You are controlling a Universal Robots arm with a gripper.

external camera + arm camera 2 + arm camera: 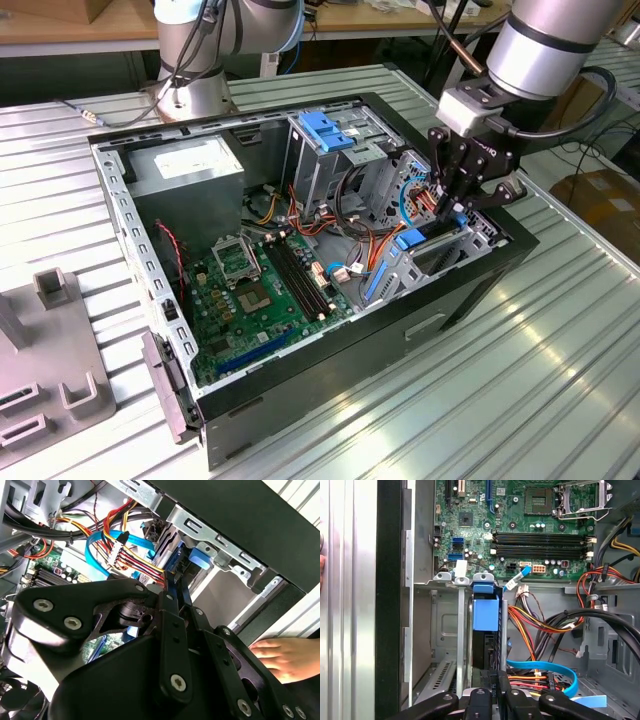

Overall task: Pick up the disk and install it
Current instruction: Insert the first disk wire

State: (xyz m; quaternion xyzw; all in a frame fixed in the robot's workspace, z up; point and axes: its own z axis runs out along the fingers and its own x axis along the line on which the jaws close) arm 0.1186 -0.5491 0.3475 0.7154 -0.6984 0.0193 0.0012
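Note:
The disk (pixel 485 615) stands on edge in a metal bay slot at the end of the open computer case (pixel 470 290) on the exterior view's right. Its blue plastic frame (pixel 197 557) faces up and its dark body runs down into the slot. My gripper (pixel 452 212) reaches down into the case directly over it. In both wrist views the two black fingers (pixel 493 680) converge to a narrow tip at the disk's (pixel 410 238) near end, with the jaws closed on its dark part. The contact point itself is partly hidden by the fingers (pixel 170 610).
Red, yellow and blue cables (pixel 545 672) lie right beside the bay. The motherboard (pixel 260 290), a grey power supply box (pixel 190 170) and a metal cage with a blue latch (pixel 325 130) fill the case. A person's hand (pixel 280 655) rests outside the case wall. A grey fixture (pixel 40 370) sits at the exterior view's left.

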